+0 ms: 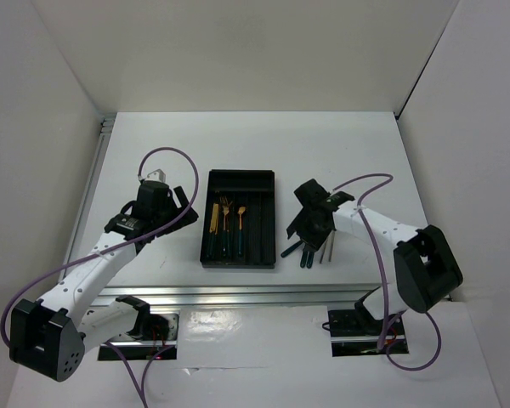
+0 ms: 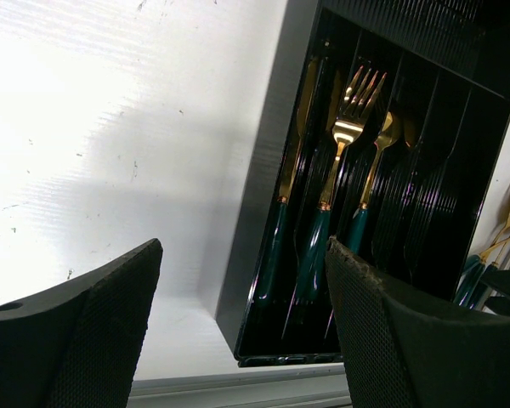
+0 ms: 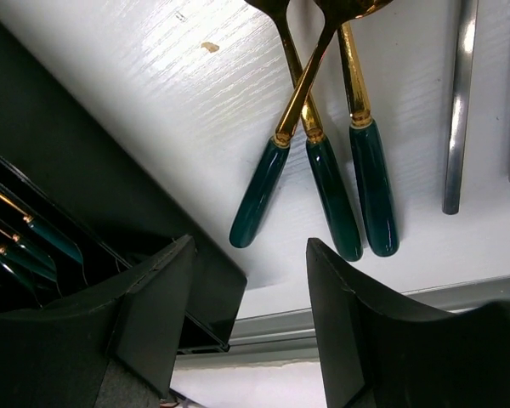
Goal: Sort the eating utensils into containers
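The black tray lies mid-table, and its left compartments hold a knife, a fork and a spoon, all gold with teal handles. In the left wrist view the tray shows the same fork and spoon. My left gripper hangs open just left of the tray, with nothing in it. My right gripper is open and empty above three loose teal-handled utensils right of the tray. Two grey chopsticks lie beside them.
The table's metal front rail runs just below the tray and the loose utensils. White walls enclose the table on three sides. Purple cables loop above both arms.
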Controlling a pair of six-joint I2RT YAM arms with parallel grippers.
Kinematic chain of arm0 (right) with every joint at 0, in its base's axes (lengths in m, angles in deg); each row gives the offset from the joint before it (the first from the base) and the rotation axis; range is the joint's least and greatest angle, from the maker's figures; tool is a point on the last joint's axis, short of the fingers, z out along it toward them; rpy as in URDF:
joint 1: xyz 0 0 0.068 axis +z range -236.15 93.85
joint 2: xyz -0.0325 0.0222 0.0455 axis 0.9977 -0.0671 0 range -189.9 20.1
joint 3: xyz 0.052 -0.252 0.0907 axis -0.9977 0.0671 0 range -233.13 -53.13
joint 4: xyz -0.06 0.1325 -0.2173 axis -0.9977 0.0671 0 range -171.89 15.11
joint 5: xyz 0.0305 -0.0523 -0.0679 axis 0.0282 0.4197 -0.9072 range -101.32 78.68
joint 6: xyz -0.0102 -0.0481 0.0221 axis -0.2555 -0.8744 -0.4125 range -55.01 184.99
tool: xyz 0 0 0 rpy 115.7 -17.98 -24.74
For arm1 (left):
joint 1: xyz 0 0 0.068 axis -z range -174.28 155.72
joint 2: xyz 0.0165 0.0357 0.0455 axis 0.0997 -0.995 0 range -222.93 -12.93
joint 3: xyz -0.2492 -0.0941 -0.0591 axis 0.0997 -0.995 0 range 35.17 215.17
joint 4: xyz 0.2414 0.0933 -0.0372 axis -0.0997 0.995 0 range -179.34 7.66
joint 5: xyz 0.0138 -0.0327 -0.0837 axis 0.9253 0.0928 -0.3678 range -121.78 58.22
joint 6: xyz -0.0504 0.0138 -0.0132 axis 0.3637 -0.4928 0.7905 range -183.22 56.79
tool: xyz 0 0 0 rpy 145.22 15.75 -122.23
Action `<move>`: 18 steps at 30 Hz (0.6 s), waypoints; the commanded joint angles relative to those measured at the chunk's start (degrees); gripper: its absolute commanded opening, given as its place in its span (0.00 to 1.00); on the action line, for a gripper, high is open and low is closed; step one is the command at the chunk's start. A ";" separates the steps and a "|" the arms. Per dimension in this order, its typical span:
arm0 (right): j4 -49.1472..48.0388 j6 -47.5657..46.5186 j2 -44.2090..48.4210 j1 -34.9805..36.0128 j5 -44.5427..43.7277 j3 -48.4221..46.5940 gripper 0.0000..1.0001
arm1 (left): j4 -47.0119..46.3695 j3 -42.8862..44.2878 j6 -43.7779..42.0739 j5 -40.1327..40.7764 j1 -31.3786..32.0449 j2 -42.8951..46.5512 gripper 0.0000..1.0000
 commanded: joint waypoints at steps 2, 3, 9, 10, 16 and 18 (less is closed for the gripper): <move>-1.82 0.98 -2.26 0.64 -1.72 -1.39 0.62 | -1.62 -0.33 0.97 0.15 -0.33 0.59 0.83; -1.82 0.98 -2.88 0.64 -2.33 -1.92 0.62 | -1.62 -0.33 0.97 0.15 -0.33 0.07 0.83; -3.31 0.98 -4.65 0.64 -4.09 -1.23 0.62 | -1.62 0.19 0.97 0.77 -0.33 0.07 0.83; -3.31 0.98 -4.65 0.64 -4.09 -1.23 0.62 | -1.62 0.19 0.97 0.77 -0.33 0.07 0.83; -5.24 -0.07 -5.87 0.64 -4.62 -1.75 0.54 | -1.62 0.19 0.97 0.77 -0.33 -0.46 0.83; -5.24 -0.68 -7.19 0.64 -4.62 -2.27 0.54 | -1.62 0.19 0.97 0.77 -0.33 -0.98 0.83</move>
